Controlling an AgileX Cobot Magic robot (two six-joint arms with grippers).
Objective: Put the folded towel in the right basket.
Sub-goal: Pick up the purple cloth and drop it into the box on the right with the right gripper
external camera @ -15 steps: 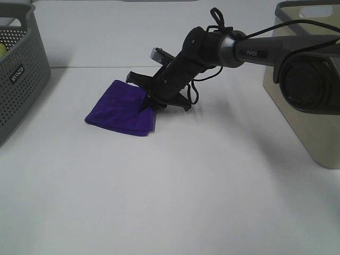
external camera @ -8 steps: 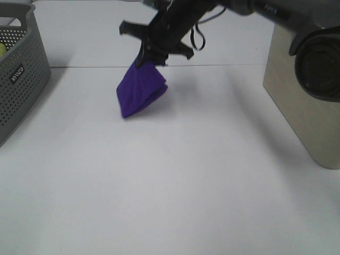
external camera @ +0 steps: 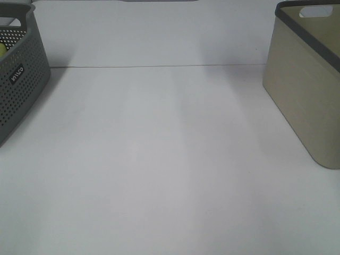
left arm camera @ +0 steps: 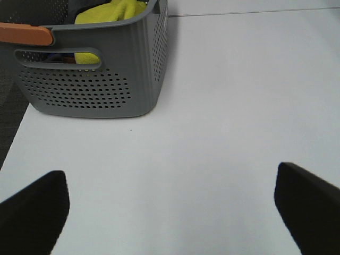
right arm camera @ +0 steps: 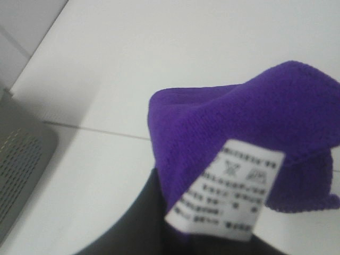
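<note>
The folded purple towel [right arm camera: 239, 117], with a white care label [right arm camera: 234, 186], fills the right wrist view, hanging in the air above the white table. My right gripper [right arm camera: 186, 239] is shut on it; only a dark part of a finger [right arm camera: 141, 218] shows under the cloth. Towel and right arm are out of the exterior high view. The right basket [external camera: 303, 90] is beige with a dark rim and stands at the table's right edge. My left gripper [left arm camera: 170, 212] is open and empty over bare table, out of the exterior high view.
A grey perforated basket [external camera: 18, 79] stands at the far left; it shows in the left wrist view [left arm camera: 95, 79] with an orange handle and a yellow cloth [left arm camera: 114, 13] inside. Its corner shows in the right wrist view [right arm camera: 21, 170].
My right gripper lifted the purple towel off the table and rose up and out of the exterior high view with it. The baskets have not moved.
</note>
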